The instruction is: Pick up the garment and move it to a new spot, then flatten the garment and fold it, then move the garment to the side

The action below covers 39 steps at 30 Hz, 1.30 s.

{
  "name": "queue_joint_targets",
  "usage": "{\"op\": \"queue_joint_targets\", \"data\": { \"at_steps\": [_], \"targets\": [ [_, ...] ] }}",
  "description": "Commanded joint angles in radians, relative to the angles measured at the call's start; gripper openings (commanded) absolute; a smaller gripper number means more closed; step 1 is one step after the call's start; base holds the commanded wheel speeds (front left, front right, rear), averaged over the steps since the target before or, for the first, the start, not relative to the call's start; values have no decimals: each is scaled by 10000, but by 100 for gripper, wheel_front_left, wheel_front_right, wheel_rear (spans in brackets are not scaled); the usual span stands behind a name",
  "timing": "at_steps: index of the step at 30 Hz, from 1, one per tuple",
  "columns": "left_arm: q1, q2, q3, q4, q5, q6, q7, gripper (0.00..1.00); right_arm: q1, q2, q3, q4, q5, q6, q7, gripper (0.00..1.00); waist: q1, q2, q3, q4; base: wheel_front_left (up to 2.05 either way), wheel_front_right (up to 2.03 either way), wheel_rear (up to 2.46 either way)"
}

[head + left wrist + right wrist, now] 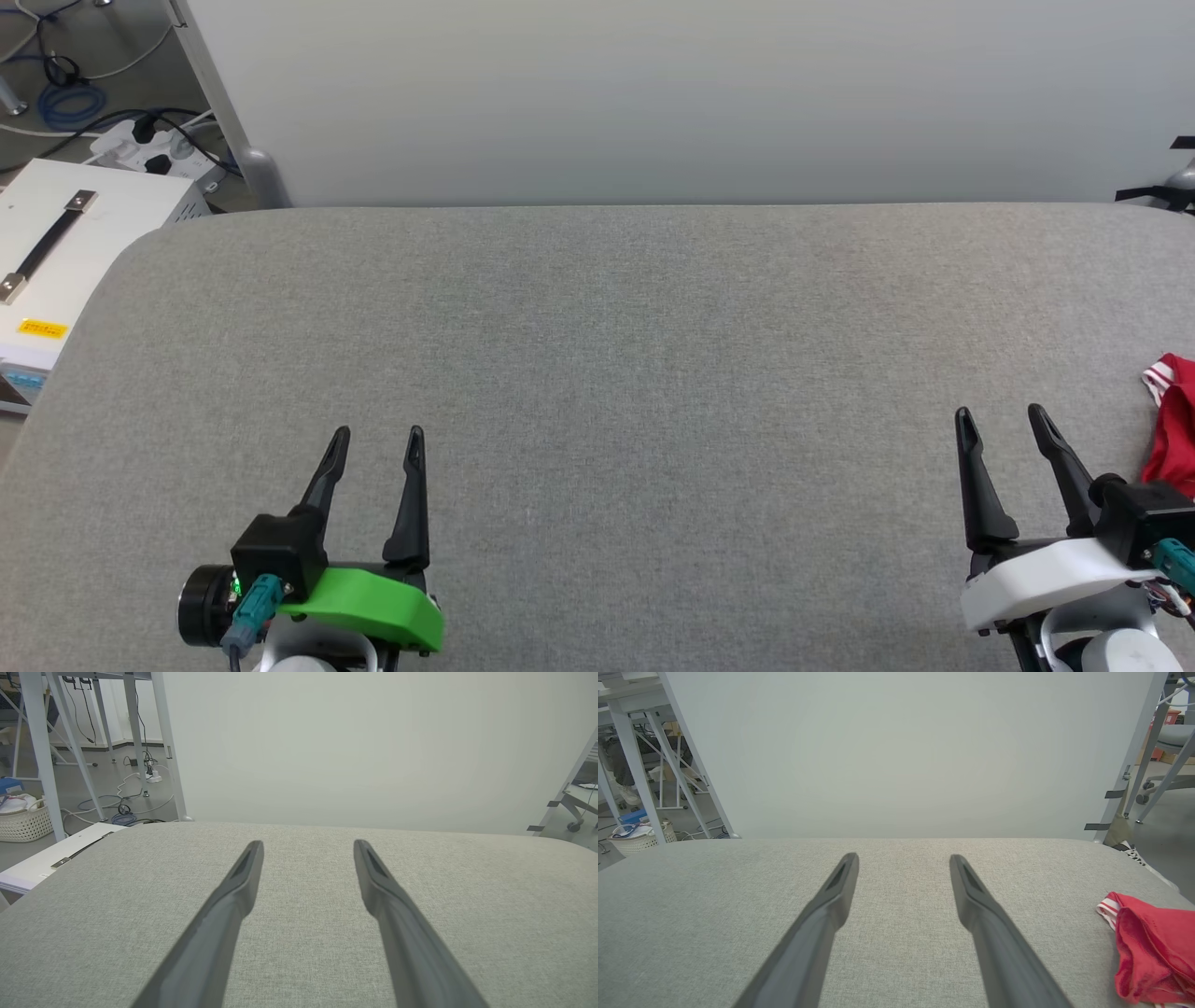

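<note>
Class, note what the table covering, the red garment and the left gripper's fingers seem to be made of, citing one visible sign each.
The table covering looks like woven grey fabric, matte, with a fine weave visible. The garment is soft red cloth, probably knit: it crumples into folds. The left gripper has fingers of dark, smooth, dull material, probably moulded plastic.

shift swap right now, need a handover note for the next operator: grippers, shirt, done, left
Left gripper: open, empty, over the grey fabric-covered table.
Right gripper: open, empty.
Red garment with red-white striped trim: bunched at the table's right edge, right of the right gripper, not held.
Done: nothing visible; garment neither flat nor folded.
Left: pick up, move, flatten, fold, set aside.
</note>
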Motion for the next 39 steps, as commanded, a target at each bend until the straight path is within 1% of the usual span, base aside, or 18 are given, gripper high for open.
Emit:
{"op": "queue_joint_targets", "data": {
  "at_steps": [1,13,14,39],
  "targets": [
    [126,-52,67,22,102,-34,-57,100,-71,14,21,33,-86,-7,-88,100,1,0,-11,0,0,0,0],
    [142,-162,210,-54,218,-127,-57,100,-81,0,43,19,-72,-7,-123,100,1,0,8,-3,0,0,0],
    [141,-170,218,-43,190,-141,-57,0,-89,1,41,11,-70,-7,-122,0,1,0,24,-2,0,0,0],
    [11,-138,233,-224,396,54,431,0,19,100,51,-101,-301,-1,290,0,1,0,-2,-28,0,0,0]
  ]
}}
